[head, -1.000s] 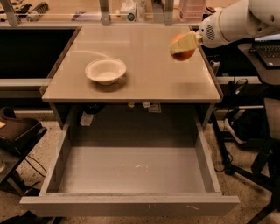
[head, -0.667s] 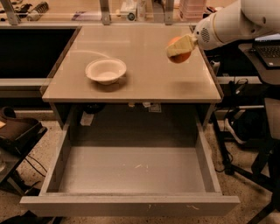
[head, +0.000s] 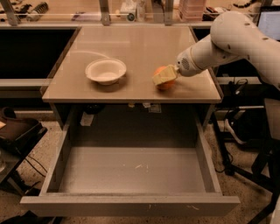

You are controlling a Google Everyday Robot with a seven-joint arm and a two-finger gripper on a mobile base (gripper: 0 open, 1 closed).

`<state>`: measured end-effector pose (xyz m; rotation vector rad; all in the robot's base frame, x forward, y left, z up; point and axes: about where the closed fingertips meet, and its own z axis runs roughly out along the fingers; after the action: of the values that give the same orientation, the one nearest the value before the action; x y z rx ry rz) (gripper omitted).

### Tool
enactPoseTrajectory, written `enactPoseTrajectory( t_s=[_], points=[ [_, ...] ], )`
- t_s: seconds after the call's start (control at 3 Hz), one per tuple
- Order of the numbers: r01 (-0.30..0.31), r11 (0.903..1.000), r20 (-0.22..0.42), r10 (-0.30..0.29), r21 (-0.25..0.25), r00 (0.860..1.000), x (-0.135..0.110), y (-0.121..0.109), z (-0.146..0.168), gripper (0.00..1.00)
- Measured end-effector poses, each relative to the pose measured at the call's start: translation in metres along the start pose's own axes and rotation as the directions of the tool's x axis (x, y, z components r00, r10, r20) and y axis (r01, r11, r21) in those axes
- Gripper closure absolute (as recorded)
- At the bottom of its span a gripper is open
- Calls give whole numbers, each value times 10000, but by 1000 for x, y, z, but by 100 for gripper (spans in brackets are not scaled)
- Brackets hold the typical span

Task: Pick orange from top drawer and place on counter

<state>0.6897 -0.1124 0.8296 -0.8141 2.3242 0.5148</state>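
The orange (head: 165, 82) sits low on the beige counter (head: 144, 46), near its front right part, touching the surface or just above it. My gripper (head: 163, 77) comes in from the right on the white arm (head: 227, 41), and its pale fingers (head: 161, 78) are closed around the orange. The top drawer (head: 131, 173) is pulled fully out below the counter, and its grey bottom is bare.
A white bowl (head: 106, 71) stands on the counter's left part. Bottles and clutter line the back edge (head: 131, 11). A dark cabinet opening (head: 26, 52) is at the left. Cables and a stand (head: 245, 144) are at the right, by the drawer's side.
My gripper has brought the orange down and toward the front left, from above the counter's right side to the counter surface. The bowl and drawer have not moved.
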Motion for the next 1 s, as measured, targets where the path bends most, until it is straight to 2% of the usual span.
enactPoseTrajectory(
  t_s=[1.0],
  points=[
    [1,10000,-1,-1,-3,10000,0,0,0,36]
  ],
)
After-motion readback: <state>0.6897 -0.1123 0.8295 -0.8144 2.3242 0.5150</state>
